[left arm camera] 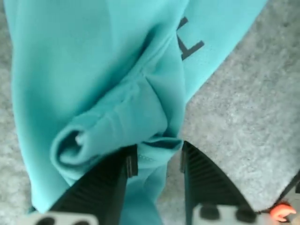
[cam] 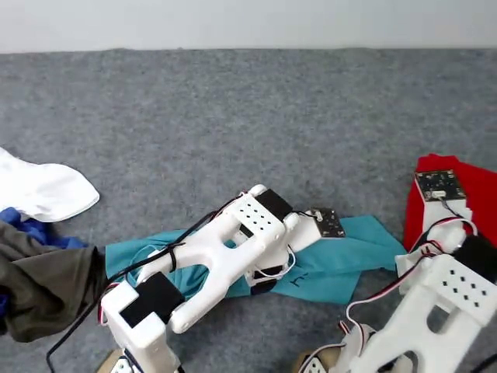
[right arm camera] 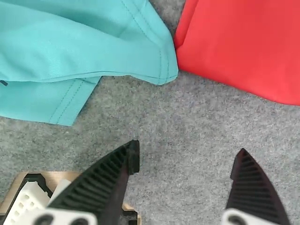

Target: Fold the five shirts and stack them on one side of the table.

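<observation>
Two grippers: I am working both from the 6 o'clock edge of the table [cam: 233,116], one busy with cloth and one standing by.
Left gripper [left arm camera: 157,157]: I am about to pinch a bunched fold of the teal shirt [cam: 349,241] between my fingers, which are part open with the cloth filling the gap. I am going to close on it, I judge, so that I can carry this edge over the body of the shirt.
Right gripper [right arm camera: 187,154]: I am hovering it with the jaws wide apart and nothing in them, above bare table. It is waiting just beside the teal shirt's corner, probably to pin or take that end.
Teal shirt: it is lying stretched across the table at about 6 o'clock, rumpled under my left arm and flatter toward 4 o'clock.
Red shirt [cam: 485,190]: it is sitting at 3 o'clock by the edge, its near corner almost touching the teal one. I am reading it as the start of the stack, since it is looking compact and is set off to one side.
Waiting pile: the white shirt [cam: 39,190], the blue shirt [cam: 31,231] and the dark shirt [cam: 43,287] are lying heaped together at 9 o'clock, well apart from the red one and looking unfolded.
Step in hand: I am judging this to be an early fold of the second shirt.
Risk: the fold I am about to grip is rolling into a thick lump, so it may drag the whole shirt instead of folding cleanly.
</observation>
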